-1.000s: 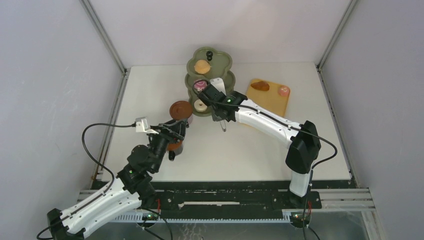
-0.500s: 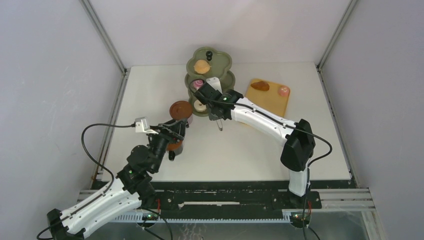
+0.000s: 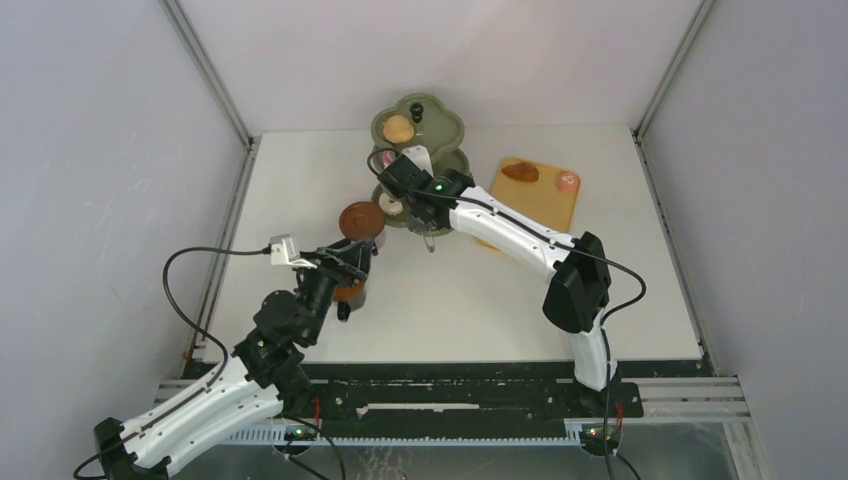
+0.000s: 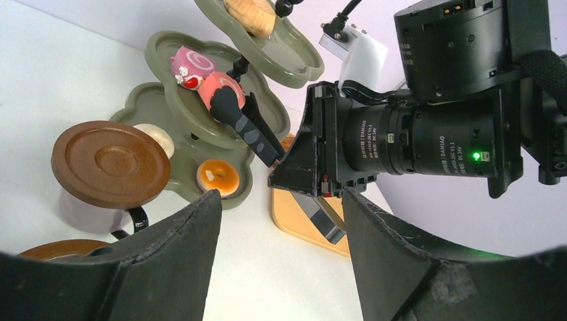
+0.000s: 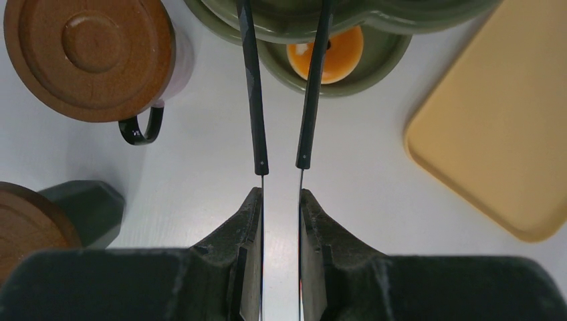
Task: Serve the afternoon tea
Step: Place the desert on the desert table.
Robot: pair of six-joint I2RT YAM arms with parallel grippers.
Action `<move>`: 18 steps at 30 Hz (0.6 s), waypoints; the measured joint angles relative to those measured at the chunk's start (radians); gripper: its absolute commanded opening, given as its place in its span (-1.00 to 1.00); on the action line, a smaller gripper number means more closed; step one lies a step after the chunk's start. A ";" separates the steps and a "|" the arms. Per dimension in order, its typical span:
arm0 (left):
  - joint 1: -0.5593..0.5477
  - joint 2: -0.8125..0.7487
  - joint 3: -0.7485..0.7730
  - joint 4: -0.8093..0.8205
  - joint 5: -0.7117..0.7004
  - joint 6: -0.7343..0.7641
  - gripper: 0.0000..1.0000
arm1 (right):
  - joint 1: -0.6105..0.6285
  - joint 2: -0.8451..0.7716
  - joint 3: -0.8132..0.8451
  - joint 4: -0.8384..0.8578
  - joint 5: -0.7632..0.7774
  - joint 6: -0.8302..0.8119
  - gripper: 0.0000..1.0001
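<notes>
1. Two grippers share the work. Nearest the bases, the left gripper [image 4: 279,200] hovers with its fingers spread wide and nothing between them, just beside a pale pink cup capped by a round brown saucer [image 4: 110,164]. I judge it stays by the crockery to leave the right arm room.
2. Farther in, the right gripper [image 5: 279,200] is clamped tight on the steel shanks of the black tongs [image 5: 254,100]. Gripping the tool far back lets its tips reach in under the top tier.
3. Those tips pinch a pink swirl cake [image 4: 215,90] over the middle tier of the olive-green three-tier scalloped stand [image 4: 160,47], well ahead of the fingers and beside a second pink swirl cake [image 4: 187,67]. Whether it touches the tier, I cannot tell.
4. An orange donut [image 4: 218,176] and a white donut [image 4: 155,137] lie on the bottom tier; a brown bun [image 3: 399,127] sits near the black knob [image 3: 419,104] on top.
5. Farthest right, the flat orange-yellow rectangular tray [image 3: 545,205] bears another bun [image 3: 519,171] and a pink cake [image 3: 568,181], likely awaiting serving.
</notes>
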 measured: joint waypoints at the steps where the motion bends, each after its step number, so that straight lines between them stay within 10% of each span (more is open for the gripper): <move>1: 0.000 0.000 0.000 0.000 0.000 0.000 0.43 | -0.002 0.007 0.009 0.001 0.000 -0.002 -0.77; 18: 0.000 0.018 -0.001 0.008 0.000 0.008 0.43 | -0.024 0.050 0.053 0.003 -0.004 -0.007 -0.76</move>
